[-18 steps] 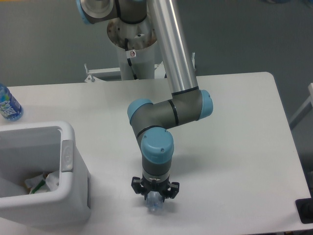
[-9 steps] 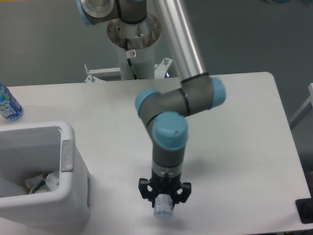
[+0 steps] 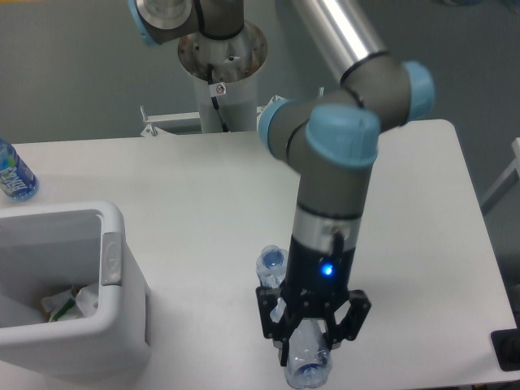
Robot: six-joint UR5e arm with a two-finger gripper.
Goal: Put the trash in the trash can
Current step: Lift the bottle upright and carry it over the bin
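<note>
My gripper (image 3: 311, 341) is shut on the crushed clear plastic bottle (image 3: 307, 367) and holds it above the table near the front edge. The bottle sticks out below the fingers, and another clear end of it shows behind the wrist at the upper left. The white trash can (image 3: 122, 325) with its pale grey oval tab (image 3: 111, 258) stands at the front left, well to the left of the gripper. A crumpled whitish wrapper (image 3: 81, 297) lies inside the can with some green bits.
An uncrushed bottle with a blue label (image 3: 12, 175) stands at the table's far left edge. The arm's base column (image 3: 219, 73) rises behind the table. A dark object (image 3: 508, 349) sits off the front right corner.
The gripper has risen off the table with the crushed bottle in it and moved right and toward the camera. The arm's elbow has swung right.
</note>
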